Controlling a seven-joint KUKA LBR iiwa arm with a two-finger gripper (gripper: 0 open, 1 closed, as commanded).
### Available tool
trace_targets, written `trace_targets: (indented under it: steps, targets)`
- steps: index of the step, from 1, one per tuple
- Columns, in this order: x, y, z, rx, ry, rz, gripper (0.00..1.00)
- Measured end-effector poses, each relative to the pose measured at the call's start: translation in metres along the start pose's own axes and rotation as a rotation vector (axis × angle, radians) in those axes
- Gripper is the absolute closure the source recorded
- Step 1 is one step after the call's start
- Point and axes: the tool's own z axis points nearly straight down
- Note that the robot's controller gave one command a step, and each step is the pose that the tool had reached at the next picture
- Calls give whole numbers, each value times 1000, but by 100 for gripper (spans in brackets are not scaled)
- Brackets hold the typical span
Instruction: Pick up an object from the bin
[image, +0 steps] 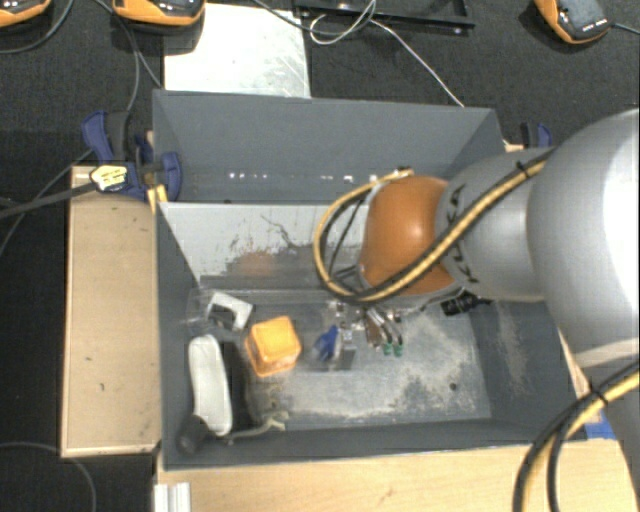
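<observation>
The small blue thing (327, 345) lies in the middle of the bin (440, 395) floor, just beside the jaws, on the side of the left wall. Its shape is hard to make out, and the orange wrist cover (400, 240) hides much above it. Whether the jaws are open or closed, I cannot tell. Further left stands an orange block (272, 347), then a white oblong thing (210, 385) along the left wall. The floor toward the front and right walls is bare.

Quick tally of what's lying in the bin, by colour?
White: 2, oblong bar, small pale piece
Orange-yellow: 1, block
Blue: 1, small blue piece beside the gripper
Black: 1, corded piece, near-left corner
Total: 5 that I can tell apart
</observation>
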Motion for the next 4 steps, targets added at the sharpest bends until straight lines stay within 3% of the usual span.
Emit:
trace_targets:
  steps: [1, 2, 3, 4]
  targets:
    - [3, 0, -19, 1, 10, -1, 100]
    - [0, 0, -37, 0, 1, -1, 100]
    - [2, 0, -56, 1, 7, -1, 100]
    - [1, 0, -76, 0, 3, -2, 100]
